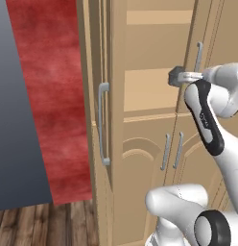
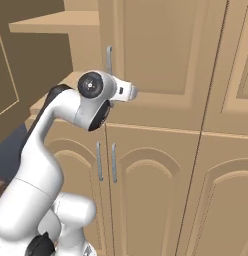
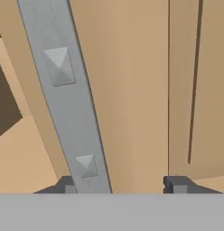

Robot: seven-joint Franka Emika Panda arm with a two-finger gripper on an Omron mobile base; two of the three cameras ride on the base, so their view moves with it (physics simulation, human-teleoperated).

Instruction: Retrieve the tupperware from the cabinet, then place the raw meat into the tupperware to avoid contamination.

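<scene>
Fingers [image 3: 177, 184]: I see them parted, nothing gripped.
Door handle [image 3: 68, 103]: just inside my left finger, long axis upright.
Cabinet [image 3: 132, 90]: right door shut.

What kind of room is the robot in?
Probably a kitchen, or at least a room with built-in storage. There is a tall light-tan wooden cabinet with slim silver bar handles, one upper door swung open on tan shelves, and a dark wood plank floor beside a red wall.
</scene>
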